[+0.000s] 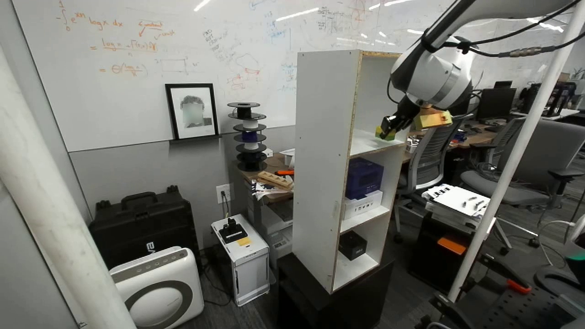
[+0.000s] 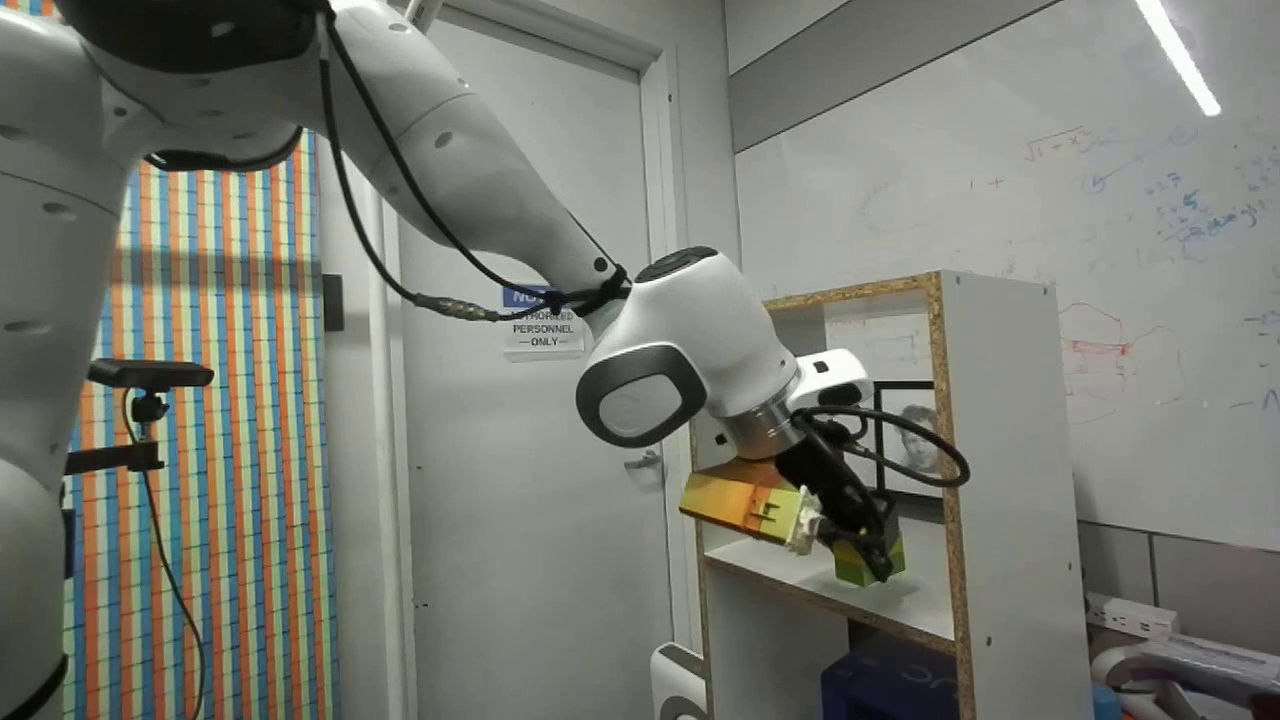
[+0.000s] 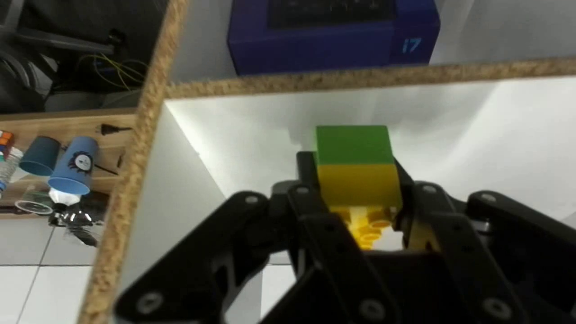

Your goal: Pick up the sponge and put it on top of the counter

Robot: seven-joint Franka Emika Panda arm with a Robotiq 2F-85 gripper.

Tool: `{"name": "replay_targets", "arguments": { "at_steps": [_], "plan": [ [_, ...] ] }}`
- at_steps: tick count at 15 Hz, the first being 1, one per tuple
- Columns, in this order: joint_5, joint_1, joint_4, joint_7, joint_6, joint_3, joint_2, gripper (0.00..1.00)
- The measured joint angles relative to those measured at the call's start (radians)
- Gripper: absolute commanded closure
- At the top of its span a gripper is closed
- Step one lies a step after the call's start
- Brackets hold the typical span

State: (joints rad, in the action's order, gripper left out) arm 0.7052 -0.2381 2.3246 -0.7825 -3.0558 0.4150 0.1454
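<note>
the gripper (image 3: 353, 164) has the yellow-green sponge (image 3: 357, 182) pinched inside the top compartment (image 1: 367, 141) of the white counter (image 2: 1010, 450), right of the near side wall (image 1: 322, 160); raising the arm (image 2: 480, 170) before backing out could, i'd guess, bump the upper board (image 2: 850, 293).

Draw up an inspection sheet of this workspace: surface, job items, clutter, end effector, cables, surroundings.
Surface: white shelf unit, three compartments, on a black base.
Job items: yellow-green block, taken as the sponge, within the top compartment, not on the unit's top; contact with the compartment's floor unclear.
Clutter: blue-purple box on a white box, middle compartment; black box, bottom compartment.
End effector: closed on the block.
Cables: black cables tied to the arm, one looping beside the end effector.
Surroundings: whiteboard, framed portrait, spool stack, door.
</note>
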Motion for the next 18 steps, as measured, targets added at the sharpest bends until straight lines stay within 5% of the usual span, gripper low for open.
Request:
{"name": "replay_targets", "arguments": {
  "at_steps": [3,6,9,18],
  "plan": [
    [-0.196,-0.057,0.152,0.159,-0.029,0.102,-0.102,0.83],
    [-0.385,0.075,0.243,0.328,-0.032,0.026,-0.197,0.83],
    [-0.449,0.113,0.272,0.427,-0.019,0.007,-0.312,0.83],
    [-0.621,0.427,0.124,0.865,0.213,-0.327,-0.587,0.83]
  ]
}}
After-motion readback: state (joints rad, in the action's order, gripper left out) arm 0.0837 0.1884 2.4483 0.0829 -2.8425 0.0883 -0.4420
